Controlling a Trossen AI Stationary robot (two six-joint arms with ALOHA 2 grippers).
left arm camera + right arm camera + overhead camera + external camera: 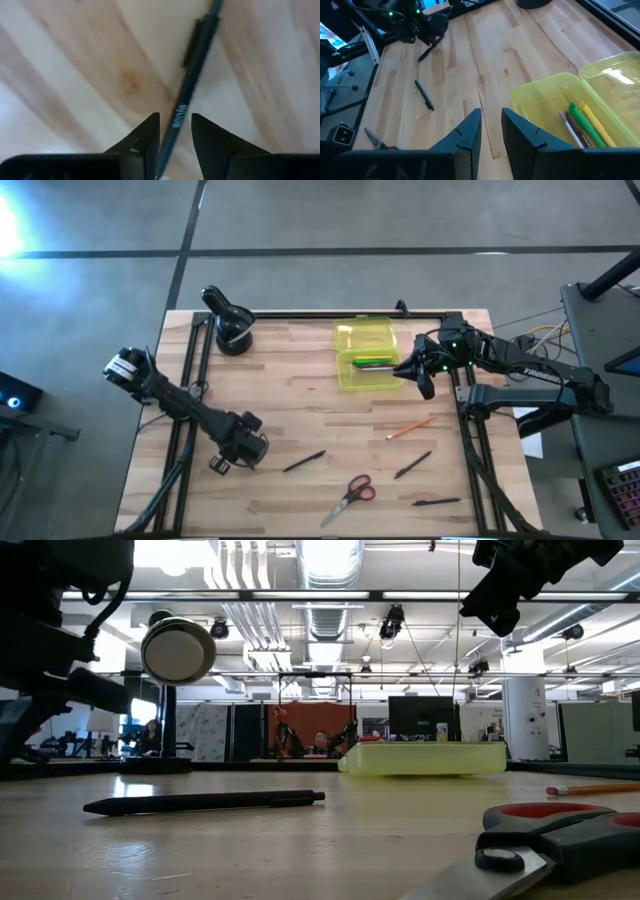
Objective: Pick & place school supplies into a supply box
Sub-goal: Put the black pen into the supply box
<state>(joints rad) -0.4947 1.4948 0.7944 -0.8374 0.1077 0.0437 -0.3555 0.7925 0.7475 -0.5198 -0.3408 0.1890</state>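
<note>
In the left wrist view a blurred dark pen (187,97) runs off at twelve o'clock, its lower end hidden between the fingers (142,140). The low view cuts the scissors (560,840) off at four o'clock. The box (368,358) holds at least four pens, too small to count overhead.

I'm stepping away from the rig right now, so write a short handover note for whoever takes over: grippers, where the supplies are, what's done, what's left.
Left gripper: low over the table's front left, fingers open either side of a black pen, no visible grip.
Right gripper: empty, narrowly open, hovering beside the supply box.
Done: a green pen, a yellow one and two more thin pens lie in the box; lid open.
Left on the table: orange pencil, scissors, and two more black pens at front right.
</note>
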